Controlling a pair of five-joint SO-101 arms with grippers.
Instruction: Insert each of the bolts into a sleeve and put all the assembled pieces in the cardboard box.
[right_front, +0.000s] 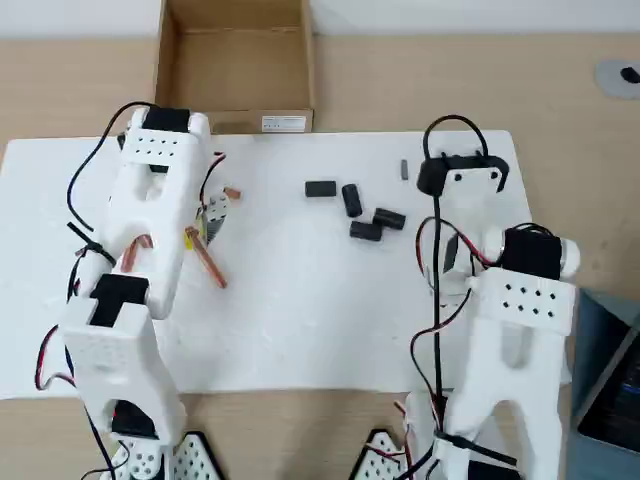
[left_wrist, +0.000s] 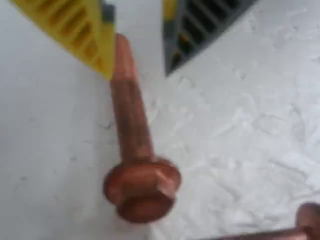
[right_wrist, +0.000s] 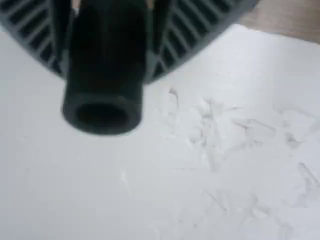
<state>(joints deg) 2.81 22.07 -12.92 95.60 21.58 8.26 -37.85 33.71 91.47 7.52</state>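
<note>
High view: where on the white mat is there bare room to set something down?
Bare: the middle and near edge of the mat, between the left arm and right arm, in front of the sleeves. The cardboard box floor too. Crowded: the bolts beside the left arm, the sleeve cluster.

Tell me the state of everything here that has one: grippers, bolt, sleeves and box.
Left gripper: open around bolt shaft.
Bolt: unsleeved, lying on the white mat.
Right gripper: shut on black sleeve.
Black sleeve: bore empty.
Loose sleeves: four, lying on the mat.
Cardboard box: open, empty.
</note>
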